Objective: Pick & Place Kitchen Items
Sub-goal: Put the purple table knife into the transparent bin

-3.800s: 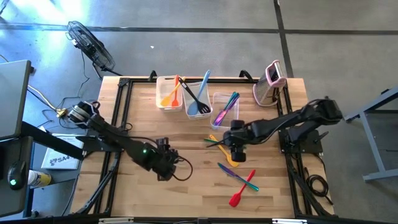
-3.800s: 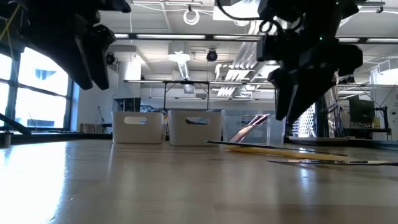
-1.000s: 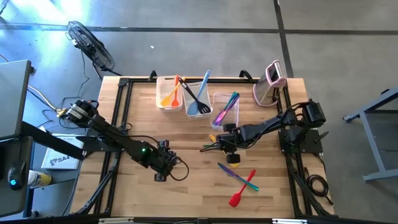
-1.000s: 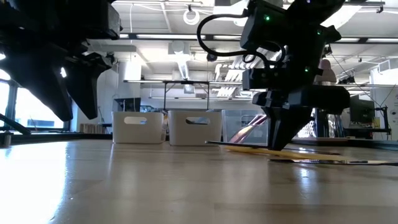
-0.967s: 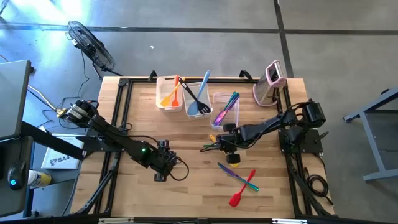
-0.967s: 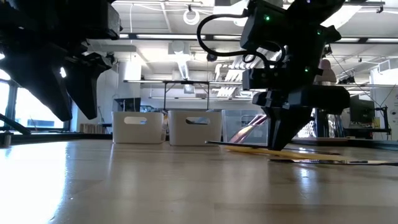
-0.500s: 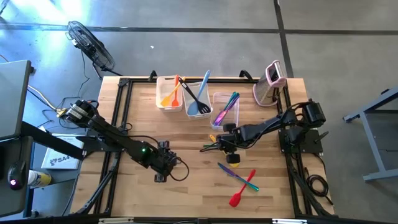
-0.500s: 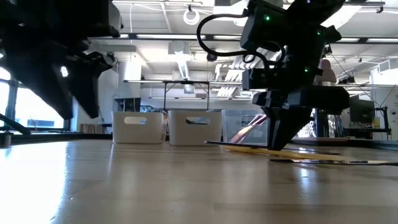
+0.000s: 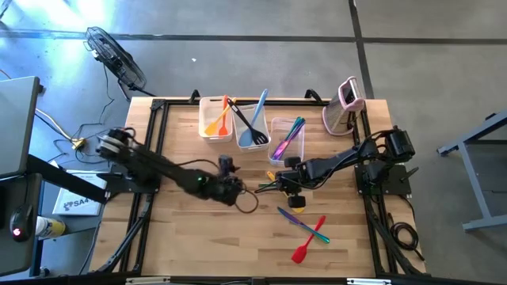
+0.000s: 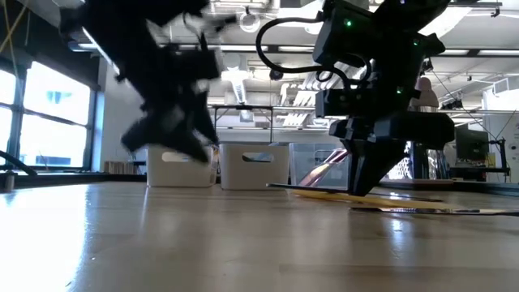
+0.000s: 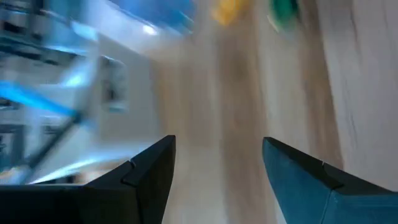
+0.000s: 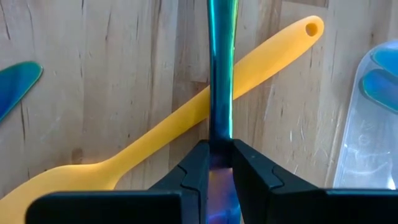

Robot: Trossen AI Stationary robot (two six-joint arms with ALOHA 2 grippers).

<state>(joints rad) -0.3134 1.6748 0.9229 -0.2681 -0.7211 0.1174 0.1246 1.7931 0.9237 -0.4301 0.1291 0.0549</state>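
Note:
My right gripper (image 9: 288,185) stands steeply over the middle of the table, shut on a slim teal utensil (image 12: 221,56). That utensil crosses over a yellow spatula (image 12: 186,118). My left gripper (image 9: 238,190) is open with nothing between its fingers (image 11: 217,177), just left of those utensils; its own view is blurred. A blue-and-teal utensil (image 9: 289,215) and a red spatula (image 9: 304,247) lie flat on the wood nearer the front. More utensils stand in two white tubs and a clear one (image 9: 252,131) at the back. My right gripper pinches the teal utensil's handle (image 12: 221,127) between its two fingers. The fingers (image 12: 196,165) come from above, pointing steeply down, one on each side of the handle. The handle runs on past the fingertips and lies low, across the yellow spatula's handle (image 12: 249,65).
A pink-and-white upright object (image 9: 345,101) stands at the back right. Black frame rails (image 9: 154,134) border the table. Bare wood lies at the front left (image 9: 182,245). In the low view the tubs (image 10: 219,166) stand behind my grippers.
My left gripper has swung from the near left part of the table toward the far edge and the right, up to the utensils in the middle, rolling as it went. It has stayed open. My right gripper has come down and closed on the teal utensil.

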